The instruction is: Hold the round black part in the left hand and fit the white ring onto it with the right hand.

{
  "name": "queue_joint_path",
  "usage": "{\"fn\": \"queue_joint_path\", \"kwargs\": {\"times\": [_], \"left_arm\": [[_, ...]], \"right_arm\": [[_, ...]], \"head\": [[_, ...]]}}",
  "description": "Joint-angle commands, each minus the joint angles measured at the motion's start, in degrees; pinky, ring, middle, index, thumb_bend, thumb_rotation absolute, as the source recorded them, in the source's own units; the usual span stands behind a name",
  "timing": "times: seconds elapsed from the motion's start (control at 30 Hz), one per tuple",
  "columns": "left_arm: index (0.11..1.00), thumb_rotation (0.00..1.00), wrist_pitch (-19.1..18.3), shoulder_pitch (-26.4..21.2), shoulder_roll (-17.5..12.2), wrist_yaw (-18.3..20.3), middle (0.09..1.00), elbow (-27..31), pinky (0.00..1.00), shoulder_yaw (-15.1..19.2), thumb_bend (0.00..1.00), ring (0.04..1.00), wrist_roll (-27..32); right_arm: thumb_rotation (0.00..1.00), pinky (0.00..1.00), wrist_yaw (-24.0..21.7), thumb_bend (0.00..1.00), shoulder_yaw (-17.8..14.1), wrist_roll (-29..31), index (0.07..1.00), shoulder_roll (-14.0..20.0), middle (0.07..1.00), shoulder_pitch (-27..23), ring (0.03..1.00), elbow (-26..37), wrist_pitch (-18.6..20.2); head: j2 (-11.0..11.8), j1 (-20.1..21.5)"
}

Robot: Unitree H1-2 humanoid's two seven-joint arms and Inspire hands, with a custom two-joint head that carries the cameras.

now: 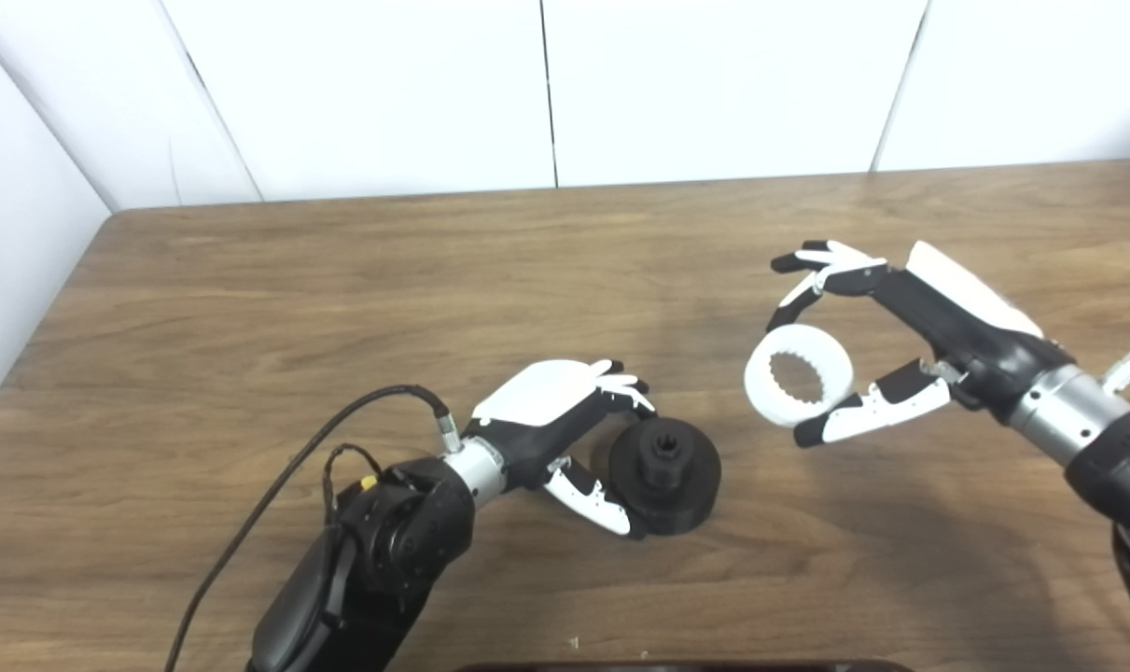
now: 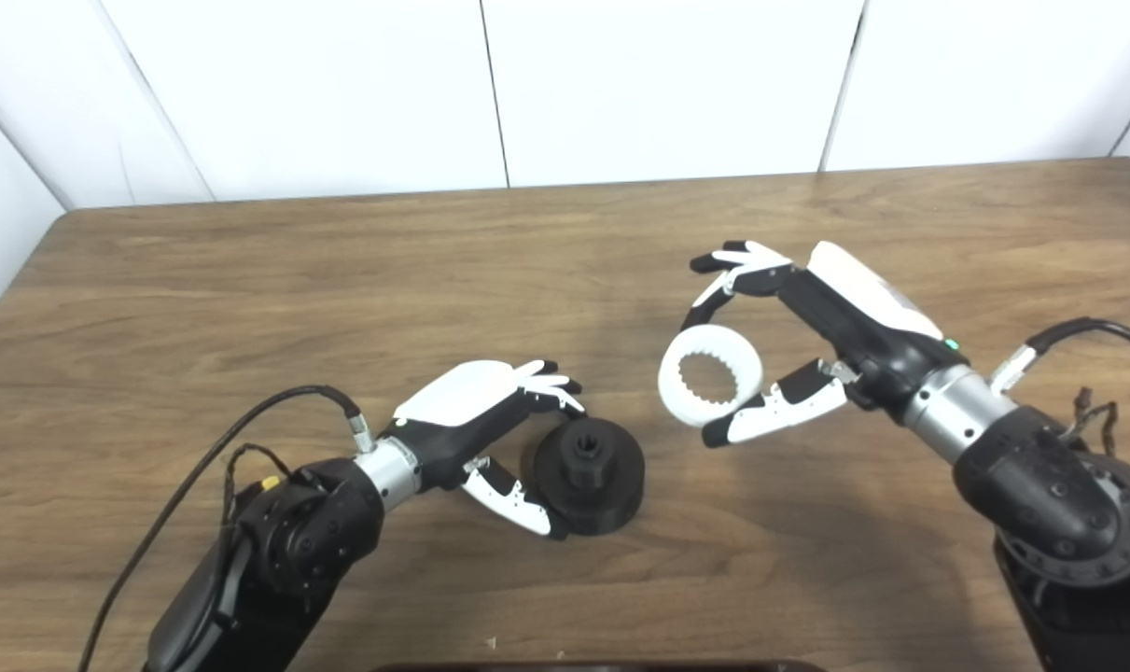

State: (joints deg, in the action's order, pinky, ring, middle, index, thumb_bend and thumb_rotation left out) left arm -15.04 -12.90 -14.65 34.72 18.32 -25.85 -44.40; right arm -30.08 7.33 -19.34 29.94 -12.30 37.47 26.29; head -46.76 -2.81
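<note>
The round black part [image 1: 667, 474] stands on the wooden table [image 1: 341, 280], with a raised hub pointing up. My left hand [image 1: 565, 420] is beside it on its left, with fingers over its far edge and the thumb along its near edge, closed around its rim. My right hand [image 1: 877, 327] holds the white ring [image 1: 798, 375] above the table, to the right of the black part and apart from it. The ring has a toothed inner edge and is pinched between fingers above and thumb below. Both also show in the right eye view: black part [image 2: 591, 476], ring [image 2: 711, 375].
A white panelled wall [image 1: 546, 93] runs along the table's far edge and left side. A black cable [image 1: 294, 467] loops from my left wrist. A dark object [image 1: 676, 666] sits at the bottom edge of the picture.
</note>
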Motion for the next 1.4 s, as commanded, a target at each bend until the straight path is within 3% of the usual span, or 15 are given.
{"fn": "queue_joint_path", "kwargs": {"times": [0.0, 0.57, 1.37], "left_arm": [[0.73, 0.33, -0.2, -1.8, -0.1, -0.1, 0.931, 0.7, 0.92, 0.3, 0.89, 1.0, -0.5], [0.722, 0.33, -0.3, -1.9, 0.1, -0.2, 0.93, 0.6, 0.93, 0.2, 0.89, 1.0, -0.4], [0.73, 0.32, -0.5, -2.3, -0.1, 0.3, 0.928, 0.9, 0.93, 0.2, 0.89, 1.0, -0.3]], "right_arm": [[0.15, 0.89, 1.1, 0.52, -0.1, -0.4, 0.492, -0.1, 0.88, -1.5, 0.971, 0.6, -1.3], [0.16, 0.87, 1.0, 0.52, 4.3, -2.2, 0.492, -2.5, 0.887, -2.8, 0.975, -1.5, -2.7], [0.16, 0.86, 0.8, 0.52, 7.4, -4.1, 0.492, -5.5, 0.894, -3.4, 0.978, -3.6, -4.5]], "head": [[0.0, -0.1], [-0.2, -0.3], [-0.6, -0.2]]}}
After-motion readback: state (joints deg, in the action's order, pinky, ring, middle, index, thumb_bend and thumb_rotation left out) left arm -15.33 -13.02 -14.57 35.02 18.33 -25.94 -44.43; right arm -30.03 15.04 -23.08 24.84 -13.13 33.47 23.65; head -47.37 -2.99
